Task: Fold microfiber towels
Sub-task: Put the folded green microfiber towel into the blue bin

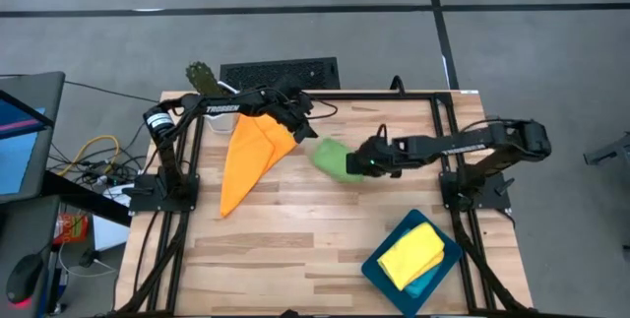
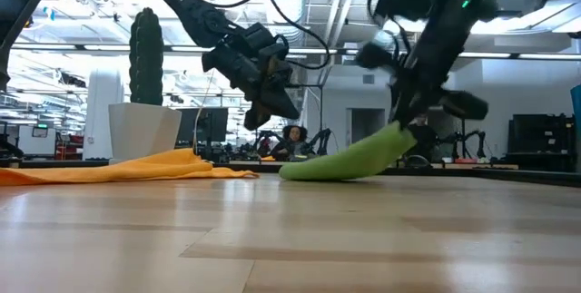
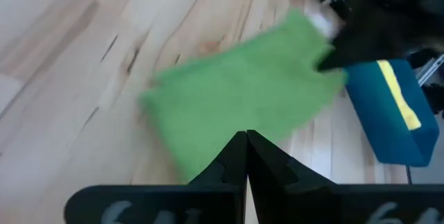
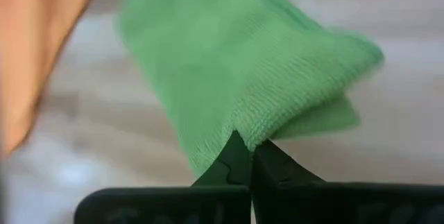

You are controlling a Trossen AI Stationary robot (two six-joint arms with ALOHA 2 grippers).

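We see the folded green microfiber towel (image 1: 332,159) pinched at one edge between the right gripper (image 1: 358,164) jaws, its other end resting on the pale wooden table (image 1: 315,229). The left gripper (image 1: 298,124), jaws pressed together and empty, hangs just beyond it, to the right of the orange cloth (image 1: 248,156). Well in front of our right jaws, a yellow towel (image 1: 412,252) lies in the dark teal tray (image 1: 443,267).
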